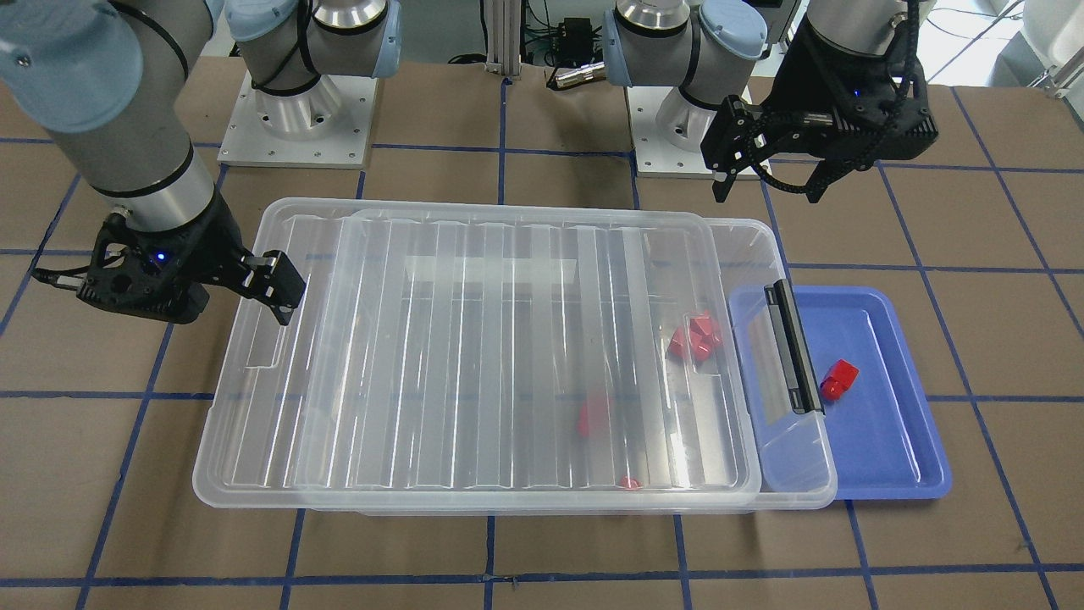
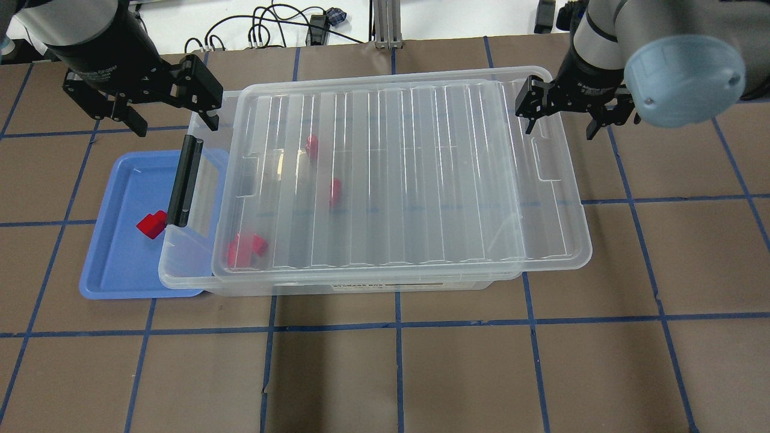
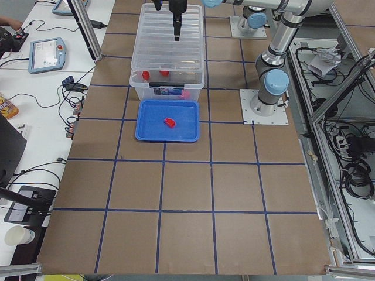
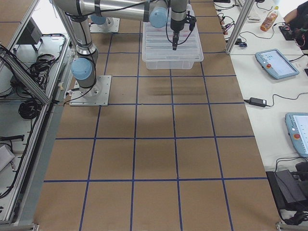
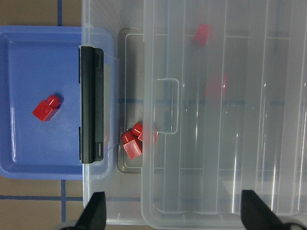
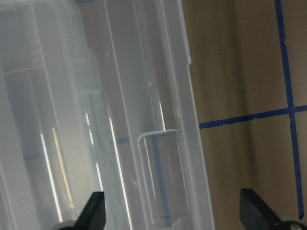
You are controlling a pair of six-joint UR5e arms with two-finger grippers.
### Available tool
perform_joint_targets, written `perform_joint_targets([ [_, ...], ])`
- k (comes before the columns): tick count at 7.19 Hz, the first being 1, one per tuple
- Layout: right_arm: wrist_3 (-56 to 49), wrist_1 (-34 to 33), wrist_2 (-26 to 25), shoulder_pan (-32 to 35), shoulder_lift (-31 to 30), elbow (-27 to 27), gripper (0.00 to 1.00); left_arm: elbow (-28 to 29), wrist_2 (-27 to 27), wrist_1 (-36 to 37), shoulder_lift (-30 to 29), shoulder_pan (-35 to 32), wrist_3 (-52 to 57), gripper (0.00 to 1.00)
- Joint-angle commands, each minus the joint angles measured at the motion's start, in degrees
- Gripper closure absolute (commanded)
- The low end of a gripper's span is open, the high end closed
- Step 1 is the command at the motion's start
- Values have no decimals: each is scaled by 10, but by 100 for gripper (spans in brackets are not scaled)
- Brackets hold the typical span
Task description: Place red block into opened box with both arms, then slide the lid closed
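- The left gripper [image 2: 173, 120] hangs over the far side of the brown, blue-taped tabletop [image 2: 397, 373]. It is beside the box's latch end, with its 2 black fingers spread wide and nothing between them.
- A blue tray [image 2: 102, 270] of smooth moulded plastic with rounded corners lies at the left end.
- The red block [image 2: 151, 225] sits in this tray, outside the box. It is chunky and glossy with angled faces, and its long axis is slanted to the tray's sides.
- The box [image 2: 180, 267] is a shallow rectangle of clear plastic with its long axis running left to right. Its short end, with the black bar latch [image 2: 186, 180], overlaps the tray's rim.
- More red pieces [image 2: 245, 249] show through the plastic inside the box.
- The lid [image 2: 391, 180] is a flat clear sheet with parallel ridges, lying along the box. It is shifted rightward, leaving a strip by the latch uncovered and overhanging the right end.
- The right gripper [image 2: 562, 129] is above the lid's right short end near the far corner, fingers apart and empty. Whether it touches the lid cannot be told.
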Motion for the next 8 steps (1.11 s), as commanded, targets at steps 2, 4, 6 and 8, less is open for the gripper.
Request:
perform_joint_targets([
  [2, -13, -84, -39, -15, -2, 73, 0, 1, 0, 1, -1, 0, -2, 0],
  [4, -17, -86, -65, -28, -2, 73, 0, 1, 0, 1, 0, 0, -2, 0],
  [6, -42, -86, -67, -50, -3, 73, 0, 1, 0, 1, 0, 0, -2, 0],
  [8, -74, -85, -79, -99, -5, 72, 0, 0, 0, 1, 0, 0, -4, 0],
])
